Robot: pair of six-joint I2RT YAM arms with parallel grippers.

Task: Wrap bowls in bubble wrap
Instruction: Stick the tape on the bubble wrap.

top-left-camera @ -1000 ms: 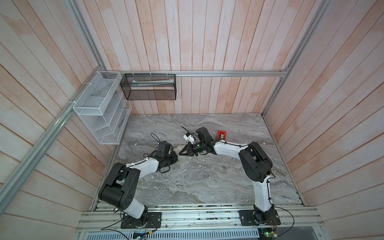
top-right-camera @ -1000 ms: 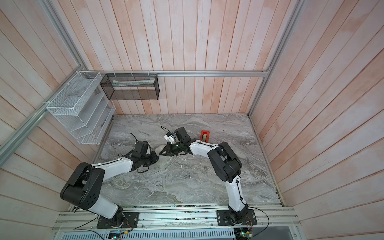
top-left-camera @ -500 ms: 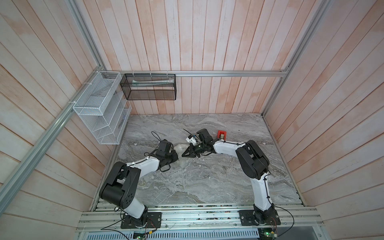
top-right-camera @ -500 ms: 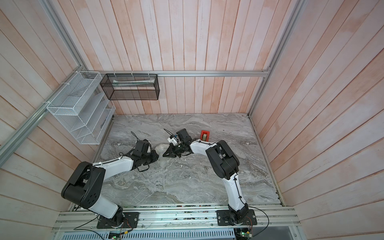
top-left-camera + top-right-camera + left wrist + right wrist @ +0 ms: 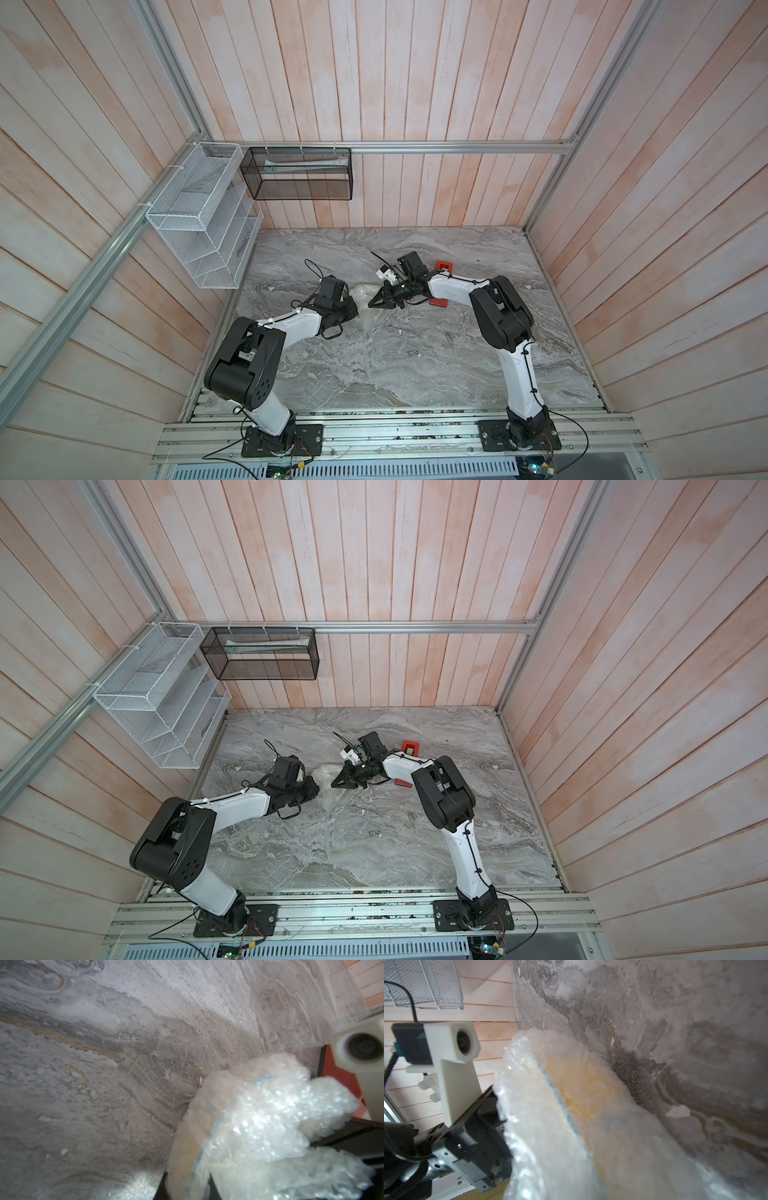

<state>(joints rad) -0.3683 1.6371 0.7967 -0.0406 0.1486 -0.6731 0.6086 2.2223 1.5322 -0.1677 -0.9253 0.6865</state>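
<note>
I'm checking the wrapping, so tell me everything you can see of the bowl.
The bowl is round and pale, with yellow-orange blotches and a thin blue rim line, all blurred through the bubble wrap that covers it. It is tilted on edge near the table. The left gripper seems to clamp its rim through the wrap.

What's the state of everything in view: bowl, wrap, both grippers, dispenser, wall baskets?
bubble wrap: bunched around the bowl
bowl: covered, blue rim showing through
left gripper: shut on the bubble wrap
right gripper: shut, tip at the wrap; pinch unclear
red tape dispenser: on the table, untouched, partly under the right arm
black mesh basket: hung on the back rail, pale roll inside
white wire rack: hung on the side rail
</note>
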